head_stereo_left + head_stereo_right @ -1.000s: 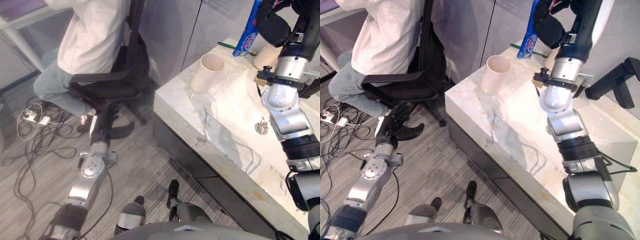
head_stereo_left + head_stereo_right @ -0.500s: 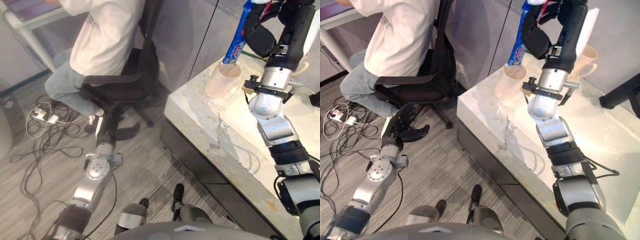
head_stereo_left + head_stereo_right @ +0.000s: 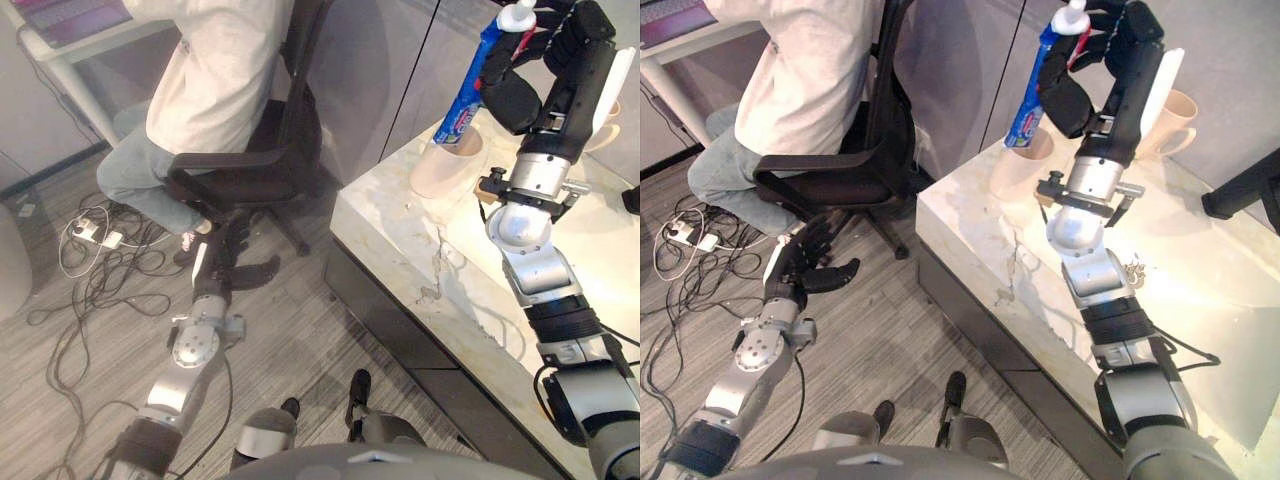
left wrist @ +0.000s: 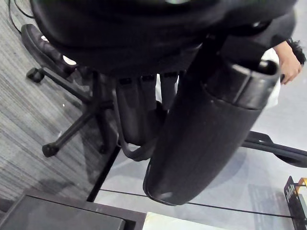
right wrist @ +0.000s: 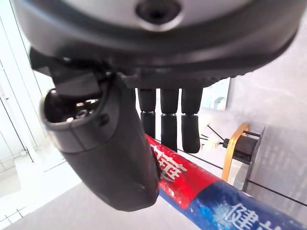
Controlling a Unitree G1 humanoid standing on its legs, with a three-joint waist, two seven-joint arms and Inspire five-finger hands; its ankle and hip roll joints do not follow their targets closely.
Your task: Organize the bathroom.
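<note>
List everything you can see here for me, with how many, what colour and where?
Toothpaste tube: one, blue and red with a white cap, held upright, its lower end just above the cup.
Cup: one, pale pink, near the counter's far corner.
Mug: one, cream, with a handle, at the back of the counter.
Counter: one, pale marble, on the right.
Office chair: one, black, on the left.
Person: one, in a white shirt and jeans, seated in the chair.
Cables and plugs: a tangle, black and white, on the grey floor.
Right hand: one, dark, fingers curled round the tube.
Left hand: one, dark, fingers relaxed, low above the floor beside the chair.
</note>
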